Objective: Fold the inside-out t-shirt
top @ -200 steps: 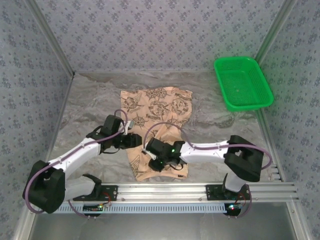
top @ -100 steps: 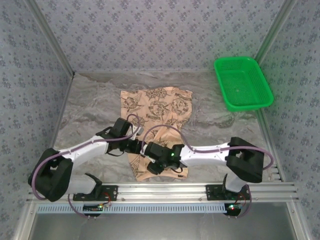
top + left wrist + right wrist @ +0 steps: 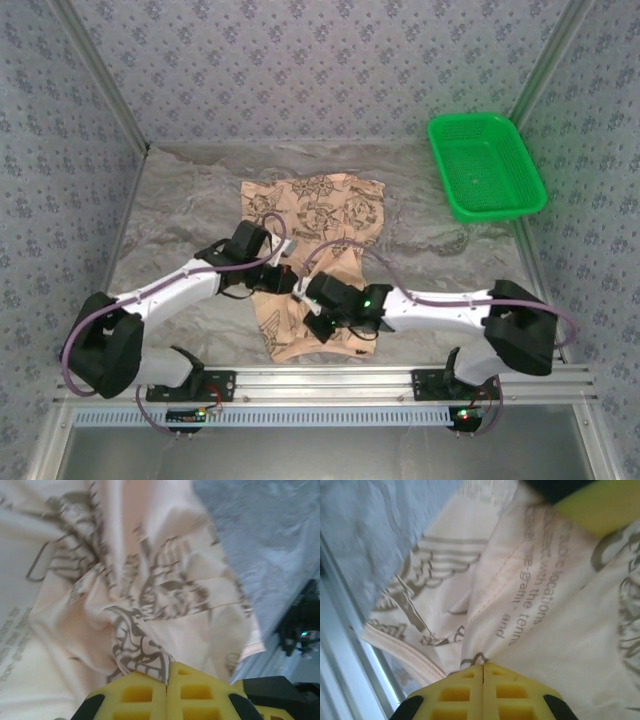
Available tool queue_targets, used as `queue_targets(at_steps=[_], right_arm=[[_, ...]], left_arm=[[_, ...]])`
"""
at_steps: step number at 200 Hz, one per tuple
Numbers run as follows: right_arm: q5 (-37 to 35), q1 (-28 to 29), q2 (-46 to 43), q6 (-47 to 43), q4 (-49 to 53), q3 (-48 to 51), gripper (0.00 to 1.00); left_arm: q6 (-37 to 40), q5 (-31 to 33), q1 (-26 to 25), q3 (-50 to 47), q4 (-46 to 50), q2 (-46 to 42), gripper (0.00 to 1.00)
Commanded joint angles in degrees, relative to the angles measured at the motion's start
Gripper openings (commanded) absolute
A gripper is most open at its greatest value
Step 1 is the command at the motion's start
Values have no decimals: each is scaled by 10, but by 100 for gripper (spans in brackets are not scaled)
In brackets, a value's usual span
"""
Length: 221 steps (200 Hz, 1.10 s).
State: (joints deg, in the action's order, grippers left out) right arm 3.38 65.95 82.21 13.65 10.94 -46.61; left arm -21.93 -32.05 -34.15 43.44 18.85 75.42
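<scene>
Left arm moved inward; left end effector, right end effector each pinching one t-shirt

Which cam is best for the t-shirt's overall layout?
Top external: most of the t-shirt shows, laid out on the table. Left wrist and right wrist give close-ups of bunched fabric pinched by the left gripper and right gripper.

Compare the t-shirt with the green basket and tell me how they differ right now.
The t-shirt is peach-tan with dark emblems; the green basket is plain bright green. The t-shirt lies rumpled mid-table; the basket sits at the far right corner. The left gripper and the right gripper are both shut on the t-shirt; nothing touches the basket. Both rest on the grey table cover.
</scene>
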Motion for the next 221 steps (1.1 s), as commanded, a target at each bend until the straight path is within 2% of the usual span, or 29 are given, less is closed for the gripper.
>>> queue_targets(at_steps=[1, 18, 29, 35, 58, 83, 100, 113, 129, 137, 145, 170, 190, 207, 221], right_arm=[[36, -23, -22, -6, -17, 25, 0], [7, -25, -9, -16, -1, 24, 0], [5, -16, -5, -24, 5, 17, 25], [6, -6, -5, -35, 3, 13, 31], [-10, 43, -3, -83, -5, 1, 38], [-116, 54, 44, -52, 13, -25, 48], [-189, 60, 87, -32, 29, -45, 48], [-228, 66, 110, -22, 40, -57, 42], [-253, 70, 110, -5, 51, -63, 18], [-239, 70, 99, -8, 45, -60, 11], [-203, 70, 84, -21, 36, -53, 9], [-2, 64, 40, -102, 22, -33, 6], [145, 44, 27, -119, 29, -30, 2], [234, 16, 32, -114, 1, -16, 2], [263, -12, 53, -95, -29, -4, 12]], left_arm=[[-37, -44, -2, 21, 24, -16, 4], [-64, -27, -1, 13, 26, -23, 13], [-78, -7, -1, 10, 30, -26, 13], [-85, 0, 0, 8, 30, -26, 13], [-96, 21, 0, 8, 30, -25, 16], [-109, 35, 2, 5, 23, -23, 22], [-118, 35, 4, 1, 19, -21, 22], [-121, 32, 5, 0, 18, -22, 18], [-124, 30, 6, -3, 20, -26, 13], [-124, 33, 7, -3, 23, -29, 11], [-124, 34, 7, -4, 24, -31, 9], [-121, 41, 8, -4, 26, -37, 7], [-115, 42, 9, -3, 28, -39, 4], [-114, 47, 9, -6, 30, -40, 2], [-115, 50, 8, -11, 27, -41, 1]])
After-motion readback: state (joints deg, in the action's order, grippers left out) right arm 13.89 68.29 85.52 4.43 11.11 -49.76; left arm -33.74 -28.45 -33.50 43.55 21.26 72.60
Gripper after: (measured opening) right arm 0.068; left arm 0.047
